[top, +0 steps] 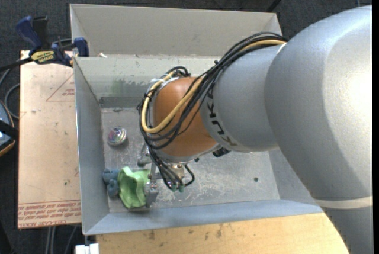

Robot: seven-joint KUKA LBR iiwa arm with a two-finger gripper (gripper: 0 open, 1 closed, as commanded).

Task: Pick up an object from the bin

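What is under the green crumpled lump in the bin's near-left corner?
A blue-grey thing pokes out at the left edge of the green lump; how far it runs beneath is covered. The tool stands at the lump's right edge, hiding whatever lies there.

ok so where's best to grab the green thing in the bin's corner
Probably its bunched upper fold, coming from straight above. The green thing looks soft and crumpled, and it sits in the corner of the bin with a blue piece against it, so the sides leave little room.
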